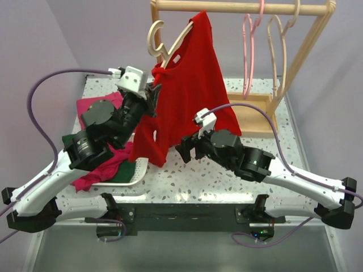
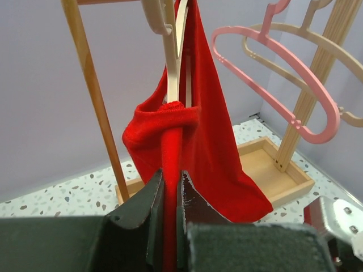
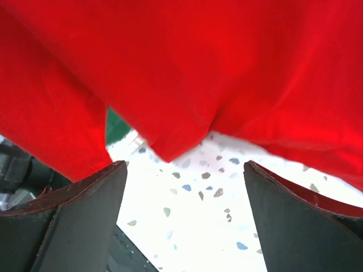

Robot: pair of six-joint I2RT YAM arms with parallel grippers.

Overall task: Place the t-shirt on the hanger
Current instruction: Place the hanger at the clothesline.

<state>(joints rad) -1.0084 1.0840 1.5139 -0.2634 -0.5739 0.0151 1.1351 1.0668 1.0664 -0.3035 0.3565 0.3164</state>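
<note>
In the top view, the t-shirt (image 1: 193,85) hangs at upper centre, draped over the hanger (image 1: 150,38). Cloth covers one hanger arm, so you see only the hook and the other arm. The left gripper (image 1: 153,93) is pinched almost closed on a red fold below the collar; you cannot tell whether wood lies inside that fold. The right gripper (image 1: 185,148) sits by the lower hem, fingers spread wide with nothing between them. A white collar label (image 1: 176,58) is too small to read.
</note>
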